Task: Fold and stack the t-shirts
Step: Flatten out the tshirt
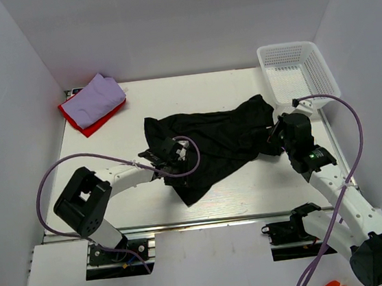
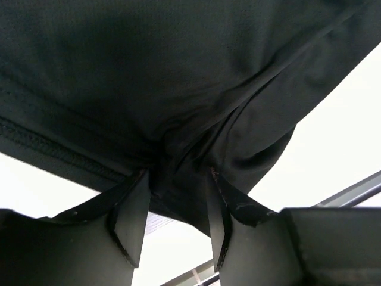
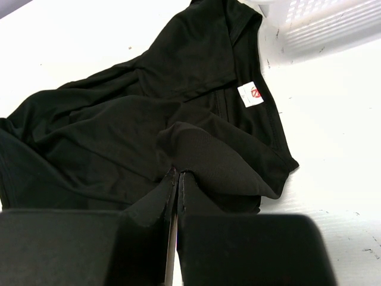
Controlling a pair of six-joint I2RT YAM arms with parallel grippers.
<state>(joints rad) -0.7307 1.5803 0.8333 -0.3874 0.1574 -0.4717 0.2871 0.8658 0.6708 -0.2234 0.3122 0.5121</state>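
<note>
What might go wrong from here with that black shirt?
The left pincer straddles a bunched fold of the black t-shirt, so it may catch several layers and lift a wad. The right pincer is shut on only a small fold, which might slip out when pulled. The shirt's far corner lies close to the white basket and could nudge it.

White mesh basket (image 1: 300,74) upright, far right corner of table (image 1: 252,191).
</note>
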